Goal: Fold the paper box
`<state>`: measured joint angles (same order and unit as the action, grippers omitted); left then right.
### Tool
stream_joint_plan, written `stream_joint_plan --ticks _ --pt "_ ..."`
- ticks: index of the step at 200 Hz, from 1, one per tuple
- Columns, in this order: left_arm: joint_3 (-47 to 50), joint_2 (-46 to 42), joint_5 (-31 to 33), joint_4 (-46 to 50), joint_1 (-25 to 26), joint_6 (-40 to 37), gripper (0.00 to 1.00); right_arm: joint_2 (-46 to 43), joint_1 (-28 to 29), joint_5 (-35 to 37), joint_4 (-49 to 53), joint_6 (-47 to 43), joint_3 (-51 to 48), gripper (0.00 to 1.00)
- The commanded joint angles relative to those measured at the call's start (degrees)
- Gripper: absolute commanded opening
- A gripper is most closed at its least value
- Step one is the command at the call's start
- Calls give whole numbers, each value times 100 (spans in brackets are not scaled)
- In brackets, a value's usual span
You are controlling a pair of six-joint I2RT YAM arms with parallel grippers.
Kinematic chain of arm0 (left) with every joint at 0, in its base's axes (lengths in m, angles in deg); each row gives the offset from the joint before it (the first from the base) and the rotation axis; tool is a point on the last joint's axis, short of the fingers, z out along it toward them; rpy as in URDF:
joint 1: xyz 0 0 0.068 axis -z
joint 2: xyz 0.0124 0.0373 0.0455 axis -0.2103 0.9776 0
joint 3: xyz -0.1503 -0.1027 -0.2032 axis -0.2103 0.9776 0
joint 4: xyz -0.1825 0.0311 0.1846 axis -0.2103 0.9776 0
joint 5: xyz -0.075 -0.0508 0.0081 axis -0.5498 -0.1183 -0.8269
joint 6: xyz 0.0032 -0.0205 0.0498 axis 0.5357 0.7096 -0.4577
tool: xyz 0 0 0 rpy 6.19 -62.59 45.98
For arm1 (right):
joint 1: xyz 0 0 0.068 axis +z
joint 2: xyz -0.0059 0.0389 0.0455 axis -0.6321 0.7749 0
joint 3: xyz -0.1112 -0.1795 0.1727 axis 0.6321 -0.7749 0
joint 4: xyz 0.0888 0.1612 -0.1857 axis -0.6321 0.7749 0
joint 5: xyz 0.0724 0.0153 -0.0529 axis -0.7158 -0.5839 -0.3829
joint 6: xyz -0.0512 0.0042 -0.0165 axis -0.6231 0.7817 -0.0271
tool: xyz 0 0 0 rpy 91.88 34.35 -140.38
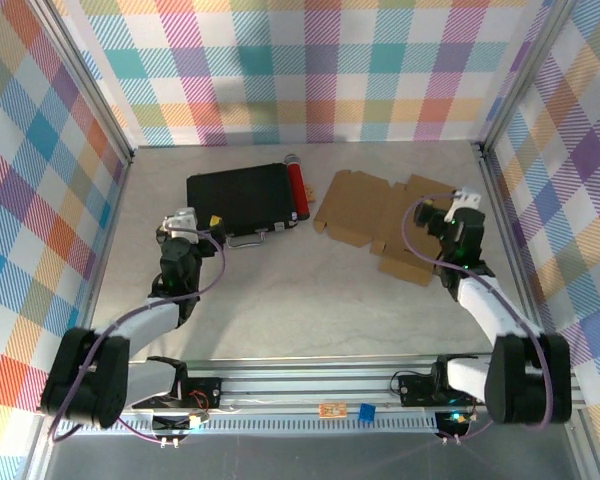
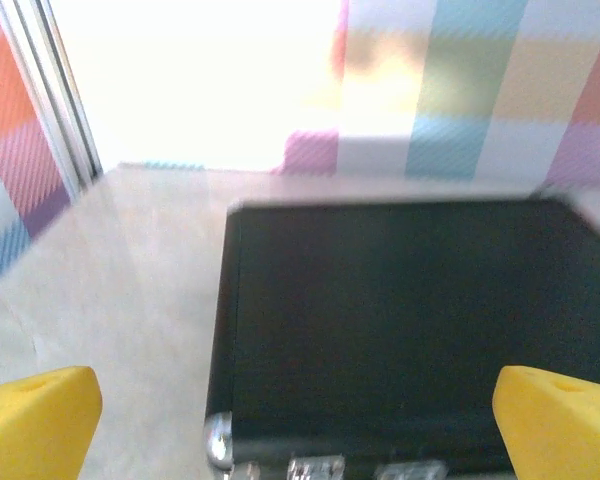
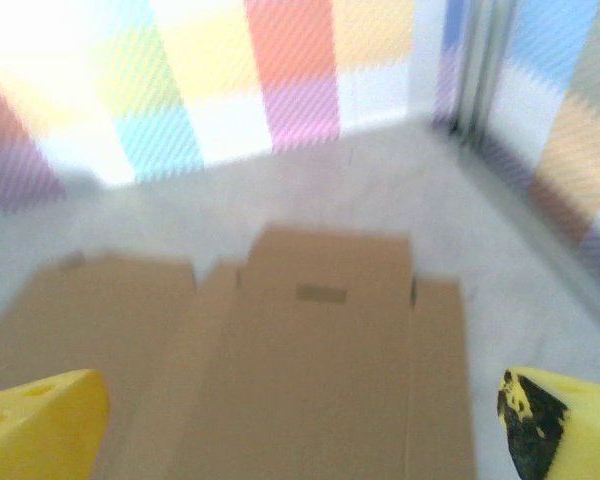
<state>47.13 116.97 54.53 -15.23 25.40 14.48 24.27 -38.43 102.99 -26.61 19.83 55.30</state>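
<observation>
The paper box (image 1: 380,215) lies unfolded as a flat brown cardboard sheet at the back right of the table, its flaps spread out. My right gripper (image 1: 432,215) hovers over the sheet's right part, open, with nothing between its fingers. In the right wrist view the paper box (image 3: 310,350) spreads out below the open right gripper (image 3: 300,430), a yellow fingertip (image 3: 40,425) at each lower corner. My left gripper (image 1: 202,222) is open at the near left corner of the black case. In the left wrist view the left gripper (image 2: 300,430) holds nothing.
A black case (image 1: 245,195) with a metal handle lies left of the sheet; its top (image 2: 410,330) shows in the left wrist view. A red cylinder (image 1: 297,185) rests against the case's right side. Checked walls close in the table on three sides.
</observation>
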Motion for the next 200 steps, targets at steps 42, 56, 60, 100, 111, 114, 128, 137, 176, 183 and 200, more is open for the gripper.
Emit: stream_joint_plan --ticks 42,56,60,100,111,114,128,137,176,183,200 --pt "-2372 -48 941 413 1047 -787 100 -707 21 33 1974 -52 2970 99" --pt "-2754 23 904 486 1119 -799 100 -676 23 -171 2371 47 3440 99" --pt "-2824 29 897 474 1133 -796 100 -700 25 -211 2513 105 3559 99" --pt "-4310 -452 797 3559 1241 2202 100 -1356 10 56 4308 2283 3906 99" --pt "-4680 -432 421 4571 1122 3207 100 -1619 8 230 4915 3075 3685 99" --pt "-4756 -378 84 4665 1049 3373 100 -1681 0 64 4883 3009 3549 99" --pt "-5341 122 -1275 5428 891 3679 100 -1574 -4 -551 5639 2753 3555 99" --pt "-5768 503 -1473 6214 1055 3783 100 -1289 -6 -424 6812 3086 3871 99" --pt "-5952 1849 -2593 6727 1958 4315 90 -552 -268 -624 8146 3222 2949 92" --pt "-6045 2134 -2761 6718 2144 4398 85 -462 -416 -862 7958 3121 2670 90" --pt "-6418 2890 -3082 6670 2597 4481 68 -276 -815 -1439 7298 2916 2003 84"
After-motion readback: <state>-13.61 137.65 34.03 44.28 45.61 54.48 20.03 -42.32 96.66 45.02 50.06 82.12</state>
